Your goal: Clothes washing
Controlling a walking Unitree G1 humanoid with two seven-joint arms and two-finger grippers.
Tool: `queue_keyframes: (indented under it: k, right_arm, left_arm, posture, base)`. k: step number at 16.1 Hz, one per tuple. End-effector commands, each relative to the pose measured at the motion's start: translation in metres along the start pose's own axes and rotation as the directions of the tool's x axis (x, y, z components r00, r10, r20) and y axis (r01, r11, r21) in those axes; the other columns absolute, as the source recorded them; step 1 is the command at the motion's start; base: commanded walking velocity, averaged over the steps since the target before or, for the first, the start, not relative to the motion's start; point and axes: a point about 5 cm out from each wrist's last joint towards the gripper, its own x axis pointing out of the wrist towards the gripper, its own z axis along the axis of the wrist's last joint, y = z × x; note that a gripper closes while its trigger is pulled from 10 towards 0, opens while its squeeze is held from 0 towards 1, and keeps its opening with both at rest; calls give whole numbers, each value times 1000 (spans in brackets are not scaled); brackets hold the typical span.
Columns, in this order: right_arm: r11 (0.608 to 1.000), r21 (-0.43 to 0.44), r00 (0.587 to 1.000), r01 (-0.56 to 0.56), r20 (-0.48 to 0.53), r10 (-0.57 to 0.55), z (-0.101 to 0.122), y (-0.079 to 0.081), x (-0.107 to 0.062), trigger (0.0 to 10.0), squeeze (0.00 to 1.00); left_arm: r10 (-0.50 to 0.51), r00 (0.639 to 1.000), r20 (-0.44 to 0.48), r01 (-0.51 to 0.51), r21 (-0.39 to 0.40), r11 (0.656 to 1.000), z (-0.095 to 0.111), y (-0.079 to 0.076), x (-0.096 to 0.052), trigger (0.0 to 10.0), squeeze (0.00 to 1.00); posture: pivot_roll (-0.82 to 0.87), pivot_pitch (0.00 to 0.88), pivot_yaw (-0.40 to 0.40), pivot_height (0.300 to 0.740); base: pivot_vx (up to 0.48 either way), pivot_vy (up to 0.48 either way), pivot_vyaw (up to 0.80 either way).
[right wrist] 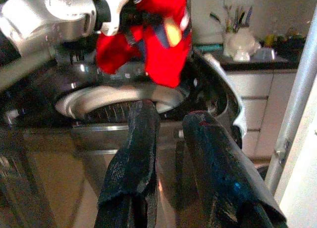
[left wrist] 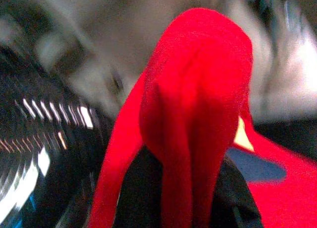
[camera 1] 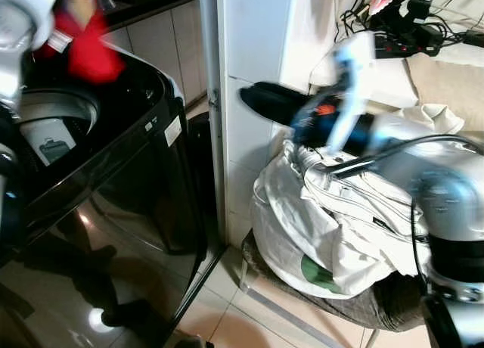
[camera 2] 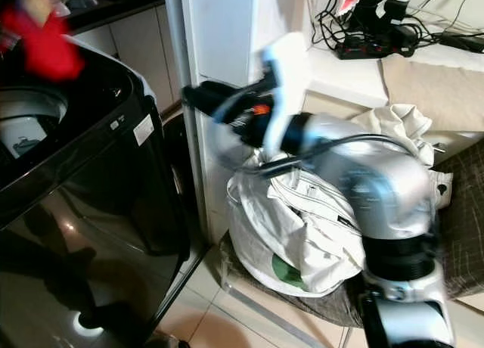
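Holding a red garment (right wrist: 148, 39) pinched above the washing machine's (camera 1: 113, 181) open drum (right wrist: 119, 101) at far left, the left gripper (right wrist: 131, 15) is carrying it; lowering it over the opening before letting go seems wise, though blur hides detail. The right gripper (right wrist: 171, 134) is hovering unclenched, empty, beside the white laundry bag (camera 1: 333, 227).

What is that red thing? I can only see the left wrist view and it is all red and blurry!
Observer: A red garment, hanging from the left gripper above the washing machine's open drum.
Operator: Is the other arm helping?
Observer: No. The right gripper holds nothing; its fingers are apart, reaching toward the machine.
Operator: Are there more clothes?
Observer: Yes, a pile of white laundry sits on a chair beside the washing machine.
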Motion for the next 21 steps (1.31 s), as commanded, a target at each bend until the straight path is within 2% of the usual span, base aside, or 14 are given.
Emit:
queue_keyframes:
  k: [1,4,6,8,14,15,16,17,18,19,20,21]
  right_arm:
    - [999,-29,1000,13,-13,-13,1,0,2,10000,0]
    - [999,-43,999,-8,-43,6,-4,5,3,10000,0]
    - [999,-51,999,-5,-53,3,-6,4,2,10000,0]
    - [998,-56,998,-10,-65,6,-7,4,1,10000,0]
    - [998,-63,997,-7,-78,2,-10,2,0,10000,0]
    - [998,-63,997,14,-75,-19,-10,0,-1,10000,0]
    - [987,-67,987,143,-68,-148,-11,-16,-4,10000,0]
    - [969,-78,968,235,-75,-241,-13,-28,-7,10000,0]
    - [912,-108,909,394,-102,-405,-20,-50,-13,10000,0]
    - [878,-92,871,470,-115,-478,-26,-61,-18,10000,510]
    - [857,-69,849,511,-115,-515,-29,-69,-22,10000,1000]
    - [828,-68,819,556,-129,-560,-35,-77,-28,10000,1000]
  left_arm:
    - [-21,997,-70,23,32,999,-8,4,-1,10000,1000]
    - [-69,970,-235,82,49,995,-39,3,-4,10000,1000]
    - [-90,957,-274,111,62,992,-45,3,-5,10000,1000]
    - [-125,955,-268,136,26,990,-42,3,-5,10000,1000]
    - [-130,959,-253,144,38,989,-37,5,-5,10000,1000]
    - [-127,970,-209,137,32,990,-31,5,-4,10000,1000]
    - [-154,987,-45,151,-67,986,-8,-3,1,10000,0]
    - [-177,984,34,180,-134,975,4,-9,3,10000,0]
    - [-234,958,168,267,-221,938,23,-24,5,10000,0]
    - [-260,934,244,318,-244,916,34,-35,6,10000,0]
    - [-274,909,314,360,-260,896,43,-45,6,10000,0]
    - [-297,867,401,425,-283,860,54,-60,5,10000,0]
  posture:
    - [-30,0,36,740]
    - [-32,0,38,740]
    - [-31,0,37,740]
    - [-31,0,34,740]
    - [-28,0,33,740]
    - [-30,0,34,740]
    - [-35,0,34,740]
    - [-35,0,34,740]
    - [-38,0,33,740]
    - [-40,0,32,740]
    - [-39,0,31,740]
    - [-38,0,25,740]
  base:
    - [0,0,0]
    - [0,0,0]
    - [0,0,0]
    - [0,0,0]
    - [0,0,0]
    - [0,0,0]
    - [0,0,0]
    - [0,0,0]
    - [0,0,0]
    - [0,0,0]
    - [0,0,0]
    - [0,0,0]
